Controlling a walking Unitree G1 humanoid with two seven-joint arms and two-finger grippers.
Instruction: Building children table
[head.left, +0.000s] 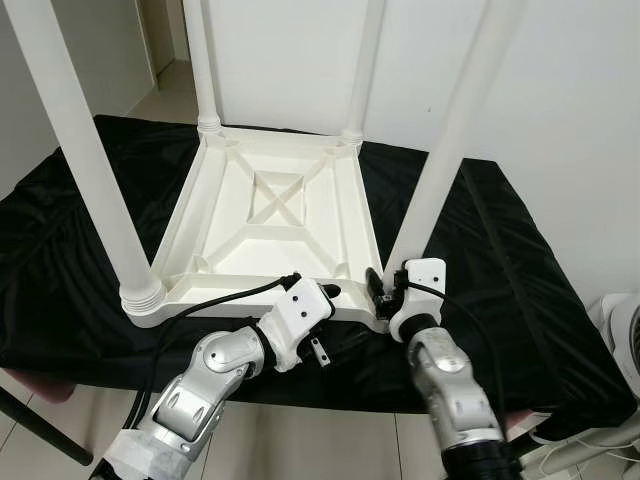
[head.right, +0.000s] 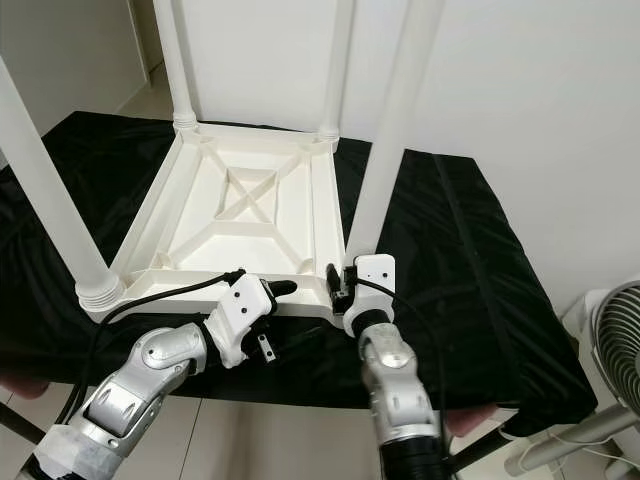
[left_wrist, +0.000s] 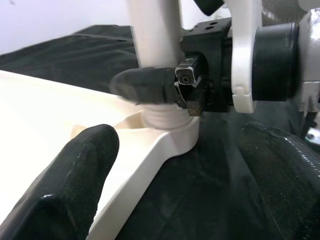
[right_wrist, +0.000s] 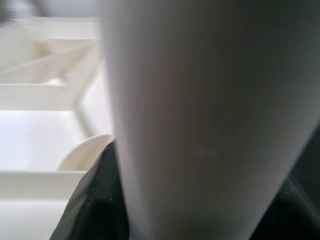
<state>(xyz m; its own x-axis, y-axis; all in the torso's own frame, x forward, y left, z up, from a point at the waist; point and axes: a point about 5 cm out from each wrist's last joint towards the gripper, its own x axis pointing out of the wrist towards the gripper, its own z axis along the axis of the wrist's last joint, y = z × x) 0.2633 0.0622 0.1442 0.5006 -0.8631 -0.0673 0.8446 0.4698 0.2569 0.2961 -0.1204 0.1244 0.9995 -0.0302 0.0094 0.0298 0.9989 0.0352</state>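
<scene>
A white children's table (head.left: 270, 200) lies upside down on a black cloth (head.left: 500, 260), its four legs pointing up. My right gripper (head.left: 385, 290) is shut on the near right leg (head.left: 440, 170) just above its threaded base at the table's corner; in the right wrist view that leg (right_wrist: 200, 120) sits between the black fingers (right_wrist: 92, 205). My left gripper (head.left: 325, 298) is beside it at the table's front rim (left_wrist: 150, 160) and stands open, one finger (left_wrist: 65, 185) over the inner side and the other outside over the cloth.
The near left leg (head.left: 90, 170) rises close to my left arm, and the two far legs (head.left: 200, 60) stand by the white wall. The cloth-covered surface ends just before me. A white fan (head.right: 615, 340) stands on the floor at right.
</scene>
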